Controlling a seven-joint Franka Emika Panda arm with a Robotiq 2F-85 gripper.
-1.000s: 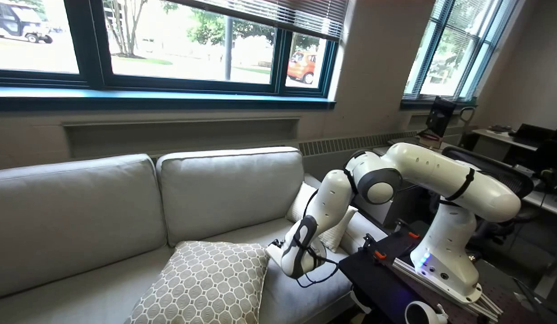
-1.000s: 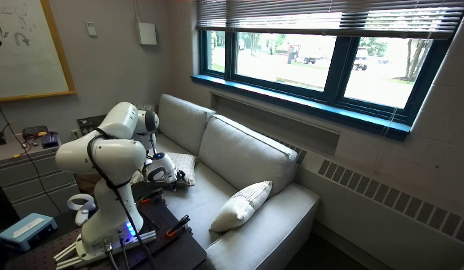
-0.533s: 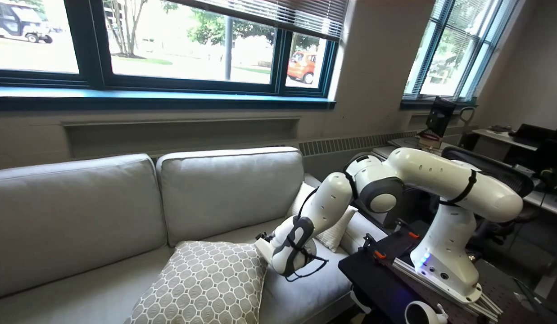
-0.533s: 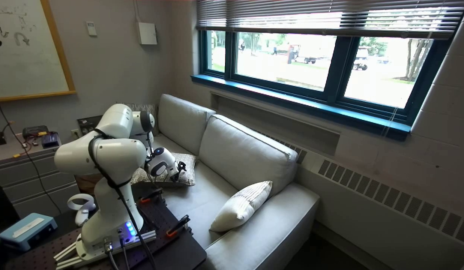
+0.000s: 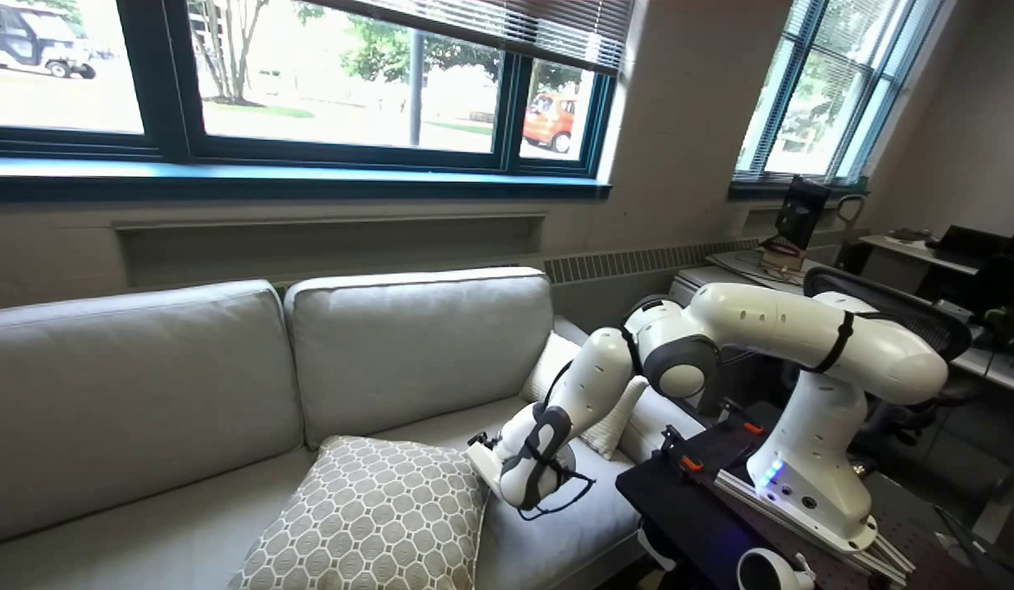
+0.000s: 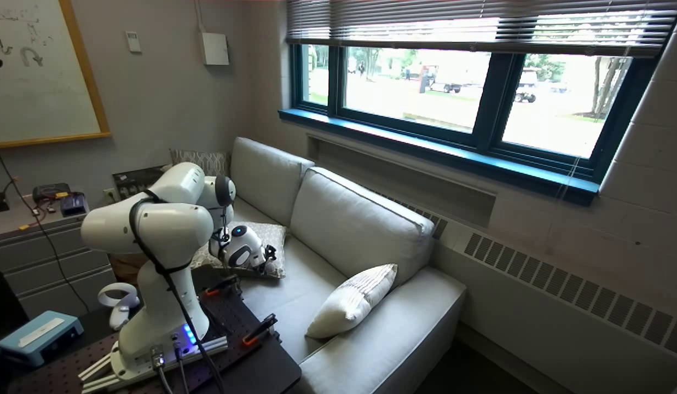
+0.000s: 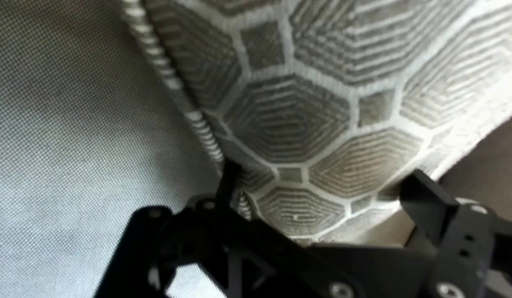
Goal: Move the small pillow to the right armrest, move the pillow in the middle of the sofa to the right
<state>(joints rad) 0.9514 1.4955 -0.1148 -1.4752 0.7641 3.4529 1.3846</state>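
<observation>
Over the last second my gripper (image 7: 324,174) eases farther onto a corner of the patterned pillow (image 5: 371,520), so the grasp looks within reach. Its fingers (image 7: 427,203) stand wide, one on each side of that corner — how firmly they touch, I can't tell. In an exterior view the pillow lies on the sofa (image 5: 425,352), its bulk at eight o'clock from the gripper. The small pillow (image 6: 352,301) leans by the armrest (image 6: 409,323) at four o'clock in an exterior view — I judge that half done.

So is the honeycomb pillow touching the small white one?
Apart: in an exterior view, the sofa seat shows between the honeycomb pillow and the small white pillow.
</observation>
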